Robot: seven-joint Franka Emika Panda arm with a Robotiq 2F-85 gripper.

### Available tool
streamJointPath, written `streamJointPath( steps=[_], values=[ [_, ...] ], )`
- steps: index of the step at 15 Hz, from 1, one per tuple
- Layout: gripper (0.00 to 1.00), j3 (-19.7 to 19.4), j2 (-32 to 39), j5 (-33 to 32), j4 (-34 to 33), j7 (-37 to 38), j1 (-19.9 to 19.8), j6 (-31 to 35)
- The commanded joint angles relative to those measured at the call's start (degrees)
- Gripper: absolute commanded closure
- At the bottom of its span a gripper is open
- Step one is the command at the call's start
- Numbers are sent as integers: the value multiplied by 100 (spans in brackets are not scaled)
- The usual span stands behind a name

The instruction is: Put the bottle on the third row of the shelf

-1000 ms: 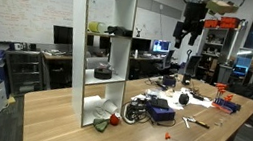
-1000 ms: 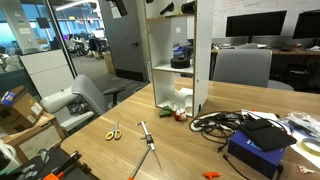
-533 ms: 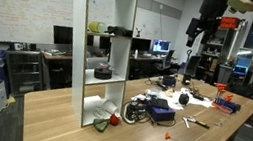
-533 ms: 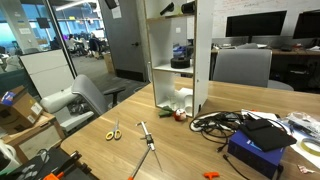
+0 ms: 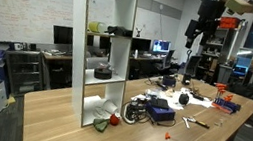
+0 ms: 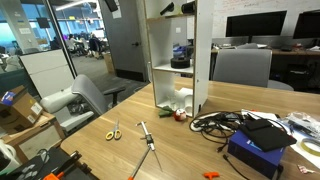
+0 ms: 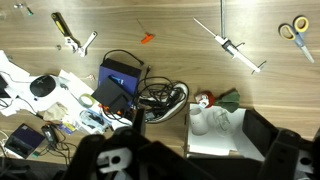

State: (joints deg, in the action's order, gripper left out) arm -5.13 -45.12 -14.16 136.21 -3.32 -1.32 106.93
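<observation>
The tall white shelf [image 5: 98,46] stands on the wooden table and shows in both exterior views [image 6: 180,55]. In the wrist view I see it from above [image 7: 215,140]. A small yellow-green bottle [image 5: 95,26] rests on the shelf's upper board, next to a black item. It is too small for detail. My gripper [image 5: 197,33] hangs high above the middle of the table, well away from the shelf. In the wrist view its fingers [image 7: 200,162] are wide apart with nothing between them.
A black bowl [image 5: 103,72] sits on the middle board. White cups [image 6: 180,99] stand in the bottom compartment, with a red and green item [image 6: 178,114] beside them. Cables and a blue box [image 6: 258,150], scissors [image 6: 114,131] and a screwdriver [image 6: 147,138] lie on the table. Chairs [image 6: 85,97] stand nearby.
My gripper moved up and away from the shelf between one second and half a second ago, then stayed still. Nothing else has moved.
</observation>
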Motion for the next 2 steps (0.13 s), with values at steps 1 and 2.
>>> streamJointPath(
  steps=[1, 2],
  values=[
    [0, 55, 10, 53, -11, -45, -80, 0],
    [0, 55, 10, 53, -11, -45, -80, 0]
  ],
)
